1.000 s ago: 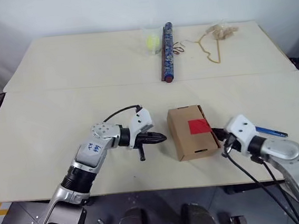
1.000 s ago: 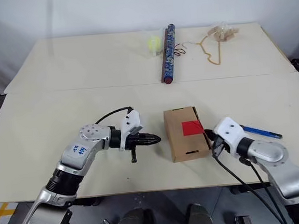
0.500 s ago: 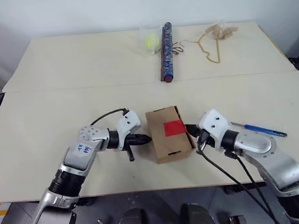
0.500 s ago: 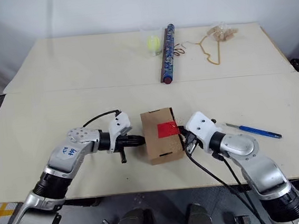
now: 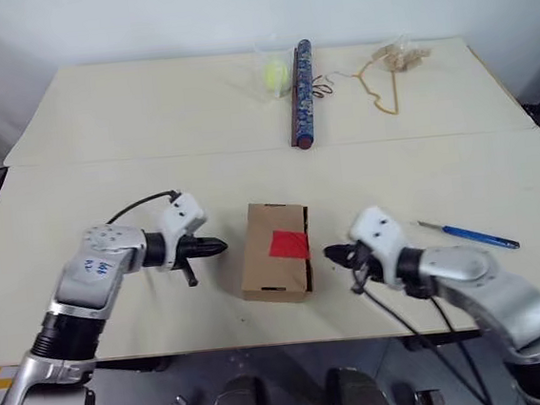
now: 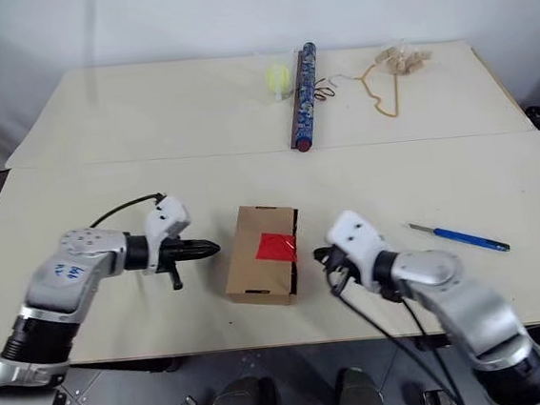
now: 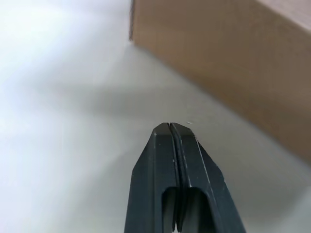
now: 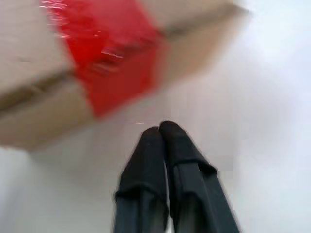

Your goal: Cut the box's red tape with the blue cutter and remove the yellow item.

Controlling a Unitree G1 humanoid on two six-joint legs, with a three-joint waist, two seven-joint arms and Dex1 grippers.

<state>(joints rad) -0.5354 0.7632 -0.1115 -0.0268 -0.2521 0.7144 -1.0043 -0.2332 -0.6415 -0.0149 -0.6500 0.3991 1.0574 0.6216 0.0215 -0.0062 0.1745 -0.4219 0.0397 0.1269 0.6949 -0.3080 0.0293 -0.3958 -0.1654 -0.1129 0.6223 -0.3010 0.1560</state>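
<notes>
The brown box [image 5: 262, 261] lies near the table's front edge, flaps closed, with the red tape [image 5: 289, 246] across its top seam. My left gripper [image 5: 219, 247] is shut and empty, pointing at the box's left side with a small gap between them; its fingertips [image 7: 167, 128] are pressed together. Just off the box's right side my right gripper [image 5: 330, 251] is shut with nothing in it, and the red tape [image 8: 107, 58] looms close ahead of it. The blue cutter [image 5: 469, 235] lies on the table to the right, beyond my right arm. The yellow item is in plain view.
At the back of the table lie a long dark patterned tube [image 5: 302, 89], a yellow-green ball in a clear container [image 5: 274, 72], and a tan cord with a small wooden piece [image 5: 387, 76]. The box lies close to the table's front edge [image 5: 263, 329].
The box has slid to the left across the table and turned a little, with my right gripper following at its right side. My left gripper has drawn back to the left.
</notes>
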